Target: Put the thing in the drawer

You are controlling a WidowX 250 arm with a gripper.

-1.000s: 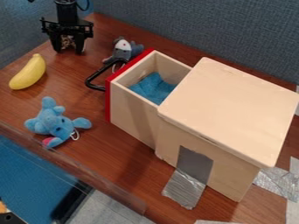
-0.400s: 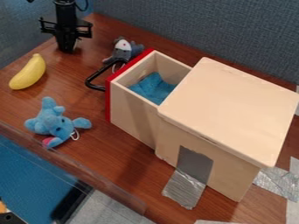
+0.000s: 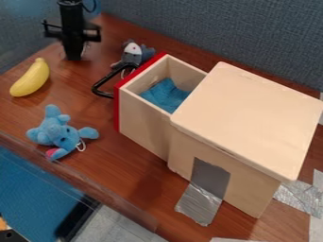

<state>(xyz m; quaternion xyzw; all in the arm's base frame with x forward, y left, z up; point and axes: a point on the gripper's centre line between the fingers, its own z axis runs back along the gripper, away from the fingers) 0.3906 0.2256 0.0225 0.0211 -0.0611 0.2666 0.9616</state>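
Claw [image 3: 73,59] stands near the worktop's [image 3: 95,184] far corner, closed up. Small object [image 3: 86,48], partly hidden, sits right by its tips, outside the open drawer [image 3: 142,125]; grip on it cannot be determined.

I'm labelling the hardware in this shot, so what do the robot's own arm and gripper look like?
The robot arm is black, its visible section a smooth, roughly cylindrical shape, with a thin blue cable looping beside it. The gripper is black too, with a bar-like part jutting out on both sides above a narrow lower end. I can make out no markings on either.
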